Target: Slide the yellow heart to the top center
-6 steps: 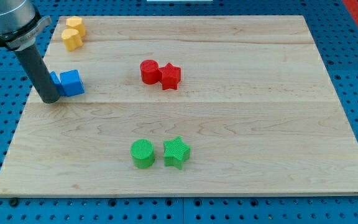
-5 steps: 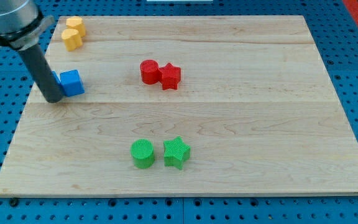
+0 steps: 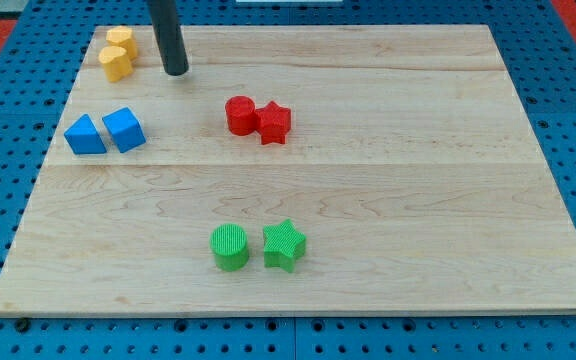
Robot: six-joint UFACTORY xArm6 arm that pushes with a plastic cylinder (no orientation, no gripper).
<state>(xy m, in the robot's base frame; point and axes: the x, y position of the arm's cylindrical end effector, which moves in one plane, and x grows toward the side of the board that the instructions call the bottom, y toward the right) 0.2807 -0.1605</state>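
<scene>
Two yellow blocks sit touching at the board's top left: the nearer one (image 3: 115,62) looks like the heart, the other (image 3: 120,41) lies just above it and its shape is unclear. My tip (image 3: 176,72) rests on the board a short way to the right of the yellow pair, apart from them. The rod rises out of the view's top.
A blue triangle (image 3: 85,135) and a blue cube (image 3: 124,129) sit at the left. A red cylinder (image 3: 240,114) and a red star (image 3: 274,122) touch near the middle. A green cylinder (image 3: 230,247) and a green star (image 3: 284,245) stand near the bottom. The wooden board (image 3: 418,200) lies on a blue pegboard.
My tip has moved from the left of the blue blocks up and right to beside the yellow blocks. The blue cube has shifted slightly right; the blue triangle is now uncovered.
</scene>
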